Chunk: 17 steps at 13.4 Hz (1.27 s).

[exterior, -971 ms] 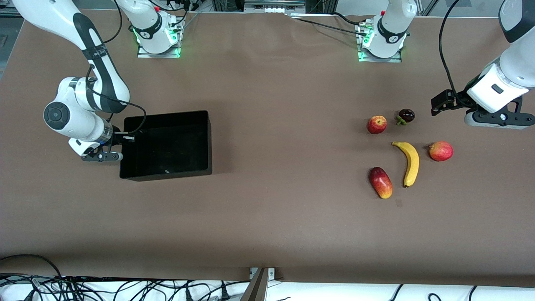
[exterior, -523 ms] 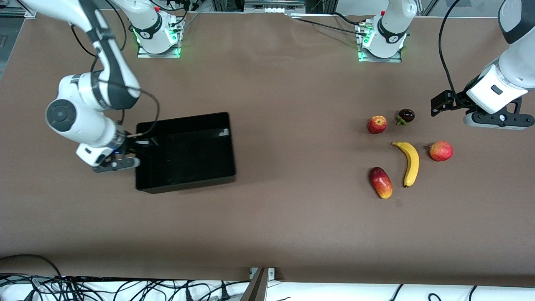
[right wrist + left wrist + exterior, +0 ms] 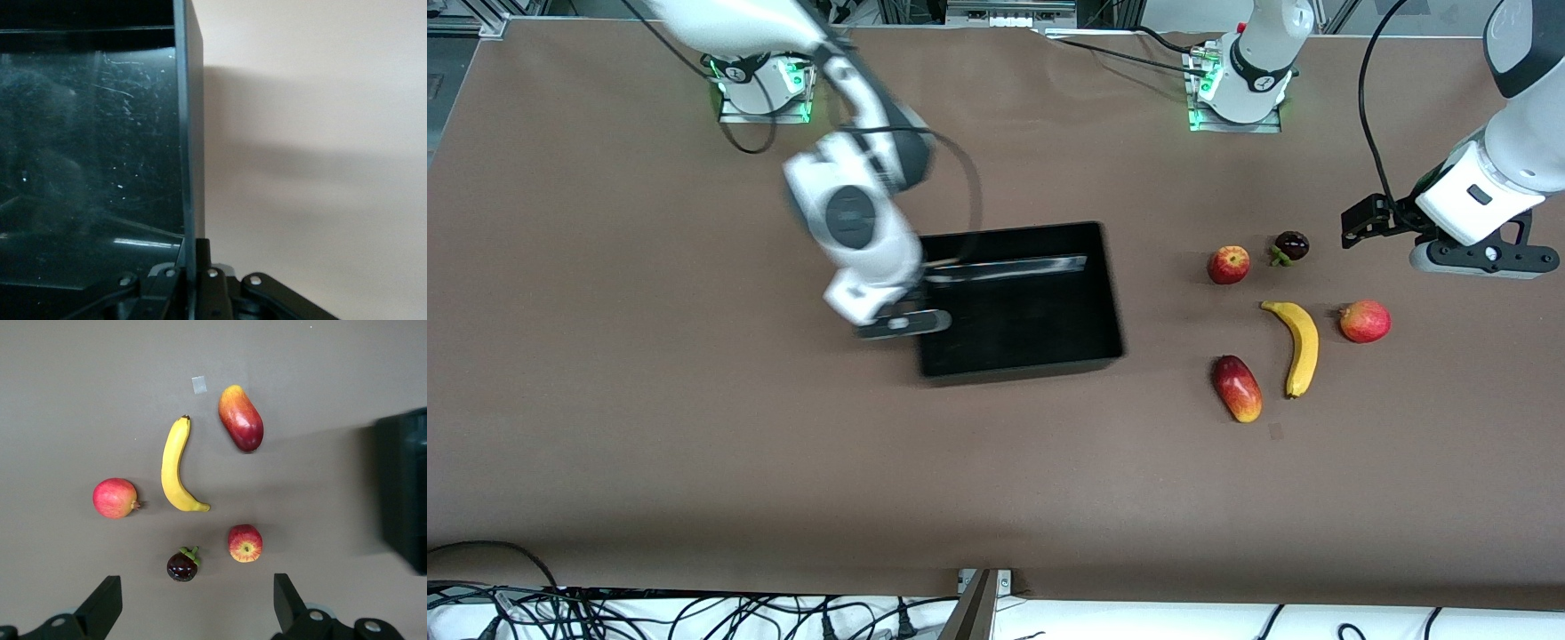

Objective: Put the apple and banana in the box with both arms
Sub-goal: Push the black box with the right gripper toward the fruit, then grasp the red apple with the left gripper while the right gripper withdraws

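The right gripper [image 3: 914, 307] is clamped on the wall of the box [image 3: 1049, 356] at the end toward the right arm's side of the table. The front view shows only the blurred wrist against that wall; the right wrist view shows the grip itself, with the thin black wall [image 3: 189, 147] running straight down between the closed fingers [image 3: 200, 257] and the glossy scratched floor of the box on one side, bare table [image 3: 320, 133] on the other.

The box hangs in the right gripper's hold over the middle of the table, with no fruit in it. The left gripper [image 3: 1356, 222] hangs over the table near the left arm's end, jaws spread wide, holding nothing. Its wrist view looks straight down on the fruit and catches a blurred edge of the box [image 3: 403, 493].

The apple [image 3: 1228, 265] lies on the table between the box and a dark purple fruit [image 3: 1290, 246]; the wrist view shows its pale stem dimple [image 3: 245, 543]. The banana [image 3: 1299, 347] lies nearer the front camera, between an oblong red-and-yellow fruit [image 3: 1237, 388] and a round red-orange fruit [image 3: 1364, 321], touching neither.
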{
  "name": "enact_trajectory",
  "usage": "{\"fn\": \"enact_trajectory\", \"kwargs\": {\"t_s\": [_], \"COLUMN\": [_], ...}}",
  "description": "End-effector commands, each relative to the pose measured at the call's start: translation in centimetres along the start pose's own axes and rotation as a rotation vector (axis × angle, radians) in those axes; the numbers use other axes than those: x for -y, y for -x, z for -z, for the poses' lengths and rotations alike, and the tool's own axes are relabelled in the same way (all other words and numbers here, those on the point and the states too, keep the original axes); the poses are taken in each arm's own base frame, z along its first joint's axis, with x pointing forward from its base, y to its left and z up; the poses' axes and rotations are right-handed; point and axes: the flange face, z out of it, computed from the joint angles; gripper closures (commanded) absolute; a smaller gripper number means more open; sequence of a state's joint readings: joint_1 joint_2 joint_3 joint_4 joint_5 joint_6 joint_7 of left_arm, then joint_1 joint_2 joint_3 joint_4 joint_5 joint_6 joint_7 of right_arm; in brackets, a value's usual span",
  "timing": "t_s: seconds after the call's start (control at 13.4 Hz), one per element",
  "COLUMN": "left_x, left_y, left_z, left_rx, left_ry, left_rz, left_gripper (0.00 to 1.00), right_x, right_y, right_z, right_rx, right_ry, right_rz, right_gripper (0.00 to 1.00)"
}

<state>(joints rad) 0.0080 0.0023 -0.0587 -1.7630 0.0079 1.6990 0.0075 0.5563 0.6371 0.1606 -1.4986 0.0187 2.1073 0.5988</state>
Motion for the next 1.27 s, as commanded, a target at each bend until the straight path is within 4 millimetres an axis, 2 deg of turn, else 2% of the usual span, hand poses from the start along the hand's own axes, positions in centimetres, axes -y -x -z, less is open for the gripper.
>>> {"fn": "enact_trajectory", "kwargs": {"t_s": [0.0, 0.22, 0.37, 0.67, 0.75, 0.82, 0.9, 1.05, 1.2], "left_x": [-0.4, -0.6, -2.0, -2.1, -2.4, -3.1, -3.5, -3.9, -3.6], "left_y": [-0.1, -0.7, -0.5, 1.3, 2.1, 2.9, 3.6, 4.5, 5.5], "left_z": [-0.9, -4.0, -6.4, -12.6, -14.0, -15.1, -16.4, -18.9, -21.8], "left_rx": [0.029, 0.09, 0.134, 0.221, 0.244, 0.247, 0.235, 0.214, 0.196], "left_ry": [-0.012, -0.01, -0.012, -0.012, -0.012, -0.017, -0.019, -0.016, -0.001], "left_rz": [0.0, -0.009, -0.036, -0.048, -0.054, -0.068, -0.081, -0.131, -0.252], "left_gripper": [0.0, 0.0, 0.0, 0.0, 0.0, 0.0, 0.0, 0.0, 0.0], "right_x": [6.7, 10.5, 11.0, 12.0, 11.8, 11.5, 11.5, 11.5, 10.8], "right_y": [-1.2, 0.5, 0.8, 1.5, 1.4, 1.1, 1.1, 0.9, 0.5], "right_z": [-2.4, -4.6, -5.8, -7.7, -7.4, -7.0, -6.5, -4.7, -1.1], "right_rx": [-0.031, -0.047, -0.048, -0.059, -0.064, -0.069, -0.081, -0.111, -0.133], "right_ry": [-0.07, -0.096, -0.101, -0.108, -0.106, -0.102, -0.096, -0.079, -0.077], "right_rz": [-0.075, -0.125, -0.155, -0.153, -0.149, -0.147, -0.136, -0.113, -0.114], "right_gripper": [1.0, 1.0, 1.0, 1.0, 0.79, 0.53, 0.01, 0.0, 0.0]}}
